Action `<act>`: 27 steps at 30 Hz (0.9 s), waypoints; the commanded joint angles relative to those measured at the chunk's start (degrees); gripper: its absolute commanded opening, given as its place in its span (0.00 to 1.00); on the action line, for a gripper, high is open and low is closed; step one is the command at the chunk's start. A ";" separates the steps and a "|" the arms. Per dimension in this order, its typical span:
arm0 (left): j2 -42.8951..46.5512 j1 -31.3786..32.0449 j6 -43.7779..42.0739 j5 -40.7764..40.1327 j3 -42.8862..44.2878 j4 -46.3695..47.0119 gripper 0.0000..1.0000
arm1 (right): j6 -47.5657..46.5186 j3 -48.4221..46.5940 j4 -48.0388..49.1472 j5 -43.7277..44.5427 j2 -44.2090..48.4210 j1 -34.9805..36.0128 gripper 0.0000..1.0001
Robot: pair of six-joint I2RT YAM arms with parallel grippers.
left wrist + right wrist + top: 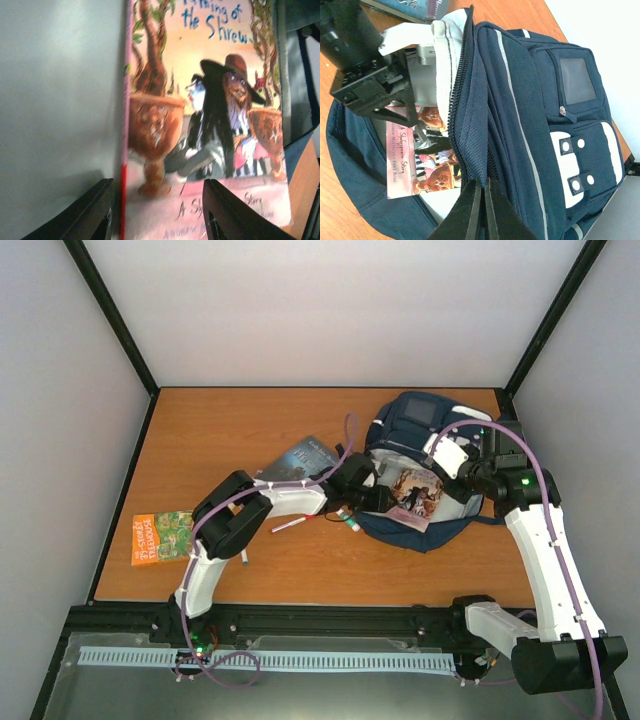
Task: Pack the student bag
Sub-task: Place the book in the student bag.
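The student bag [412,418], a large navy blue fabric backpack with a thin white stripe and white patches on its front pocket, is lying on the orange-brown wooden table [250,420]. In the top view it is sitting toward 2 o'clock from the table's centre. Its front pocket is pointing to 12 o'clock and its main compartment is gaping open toward 6 o'clock, showing light grey lining.

An illustrated paperback with a pink lower band and two hatted figures on its cover [210,100] is lying flat inside that opening, on the lining.

The left gripper [159,187] is reaching in from 9 o'clock. Its dark fingers are standing partly apart over the paperback's cover and are not clamping it.

The right gripper [481,189] is coming in from 3 o'clock. Its fingertips are pressing together on the zippered edge of the bag's opening, holding that flap up off the paperback.

A dark grey book [303,457] is lying just beside the bag at its 9 o'clock. A thin white pen [292,525] is lying at about 8 o'clock from the bag. An orange book [160,536] is sitting well apart at the table's 8 o'clock edge.
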State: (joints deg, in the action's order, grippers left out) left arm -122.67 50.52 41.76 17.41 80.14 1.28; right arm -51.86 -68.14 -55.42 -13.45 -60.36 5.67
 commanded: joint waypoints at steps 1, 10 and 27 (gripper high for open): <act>4.16 1.33 1.56 -4.66 -4.35 -1.49 0.51 | 1.13 -0.02 3.73 -1.29 1.34 0.31 0.03; 0.80 1.52 9.05 -3.59 -7.20 2.67 0.56 | 1.97 1.97 4.19 -1.66 1.85 0.29 0.03; -7.78 1.24 29.20 10.98 -11.56 33.48 0.31 | 5.13 3.98 4.82 -3.64 2.01 0.30 0.03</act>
State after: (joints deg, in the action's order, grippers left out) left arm -126.91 50.89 64.27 24.80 70.72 29.15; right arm -48.16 -64.18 -53.84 -14.09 -60.01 5.67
